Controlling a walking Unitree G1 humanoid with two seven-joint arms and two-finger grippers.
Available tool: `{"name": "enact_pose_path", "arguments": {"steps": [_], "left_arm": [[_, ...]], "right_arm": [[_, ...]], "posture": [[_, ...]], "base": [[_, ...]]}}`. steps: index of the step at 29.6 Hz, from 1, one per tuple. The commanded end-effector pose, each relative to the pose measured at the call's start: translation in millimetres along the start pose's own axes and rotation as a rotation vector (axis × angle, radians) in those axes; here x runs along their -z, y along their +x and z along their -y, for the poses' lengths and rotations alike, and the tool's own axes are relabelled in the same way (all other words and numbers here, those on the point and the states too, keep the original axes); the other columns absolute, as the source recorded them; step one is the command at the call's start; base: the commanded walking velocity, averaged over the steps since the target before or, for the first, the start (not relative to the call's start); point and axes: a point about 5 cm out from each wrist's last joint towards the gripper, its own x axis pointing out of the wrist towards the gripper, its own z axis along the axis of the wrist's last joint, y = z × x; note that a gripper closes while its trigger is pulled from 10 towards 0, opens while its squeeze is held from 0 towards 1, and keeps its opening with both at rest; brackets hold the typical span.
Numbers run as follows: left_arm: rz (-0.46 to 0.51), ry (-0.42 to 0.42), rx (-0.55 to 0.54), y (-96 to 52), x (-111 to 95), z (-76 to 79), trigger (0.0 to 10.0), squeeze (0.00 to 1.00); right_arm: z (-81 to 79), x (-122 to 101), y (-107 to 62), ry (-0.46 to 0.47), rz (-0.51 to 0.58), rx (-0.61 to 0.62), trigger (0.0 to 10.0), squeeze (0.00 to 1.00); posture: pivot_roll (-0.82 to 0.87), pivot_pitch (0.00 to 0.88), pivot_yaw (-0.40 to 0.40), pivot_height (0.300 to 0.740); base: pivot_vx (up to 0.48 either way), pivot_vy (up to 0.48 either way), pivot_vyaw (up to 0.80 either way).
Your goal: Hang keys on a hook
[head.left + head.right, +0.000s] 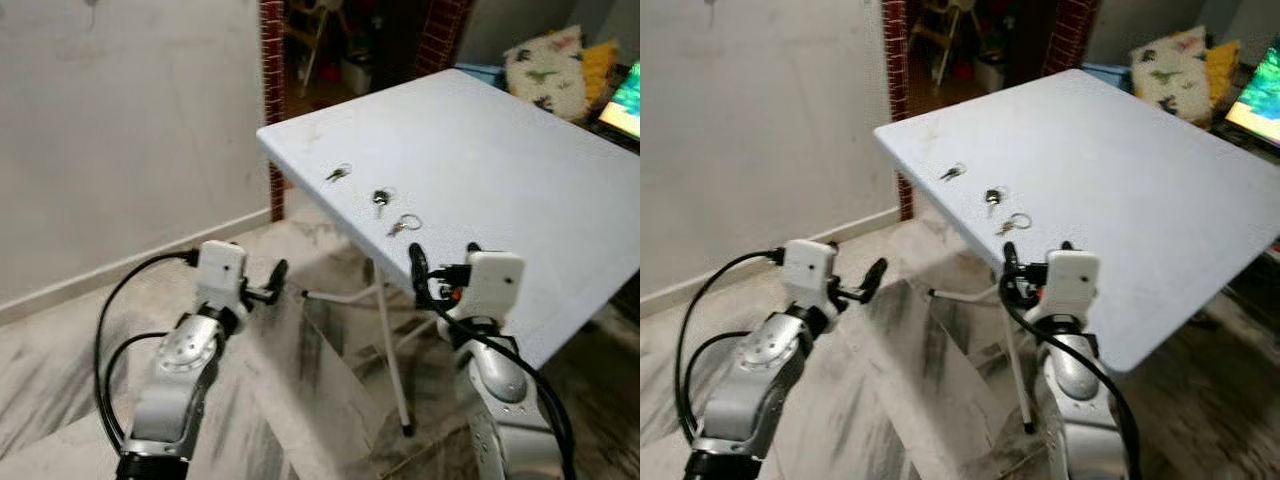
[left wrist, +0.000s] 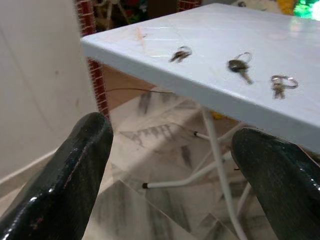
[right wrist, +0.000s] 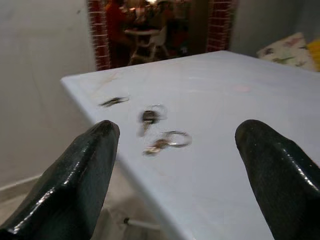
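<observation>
White surface (image 1: pixel 500 170) runs off frame past the right end effector (image 3: pixel 175 175), far edge cut off. Right end effector: fingers wide apart, empty, at near edge. Left end effector (image 2: pixel 170 170): also apart, empty, lower, beside surface. Three keys (image 3: pixel 167 140), blurred, just ahead of right one.

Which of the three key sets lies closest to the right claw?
The key set with the big open ring, last in the row, nearest the right claw; the other two lie farther toward the table's corner.
</observation>
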Motion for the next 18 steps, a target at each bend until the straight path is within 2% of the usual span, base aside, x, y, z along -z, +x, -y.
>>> {"name": "enact_pose_path", "arguments": {"steps": [1,18], "left_arm": [[0.018,-0.01,0.04,3.0,-4.4,11.6,10.0,0.0],[0.013,-0.002,0.041,1.9,-4.2,11.5,10.0,0.0]], "right_arm": [[11.6,3.0,-1.6,-0.021,-0.011,0.033,10.0,0.0],[9.8,5.9,-2.2,-0.021,-0.019,0.028,10.0,0.0]], "posture": [[0.06,0.014,-0.063,0.74],[0.06,0.016,-0.059,0.74]], "base": [[0.315,0.0,0.0],[0.297,0.0,0.0]]}}
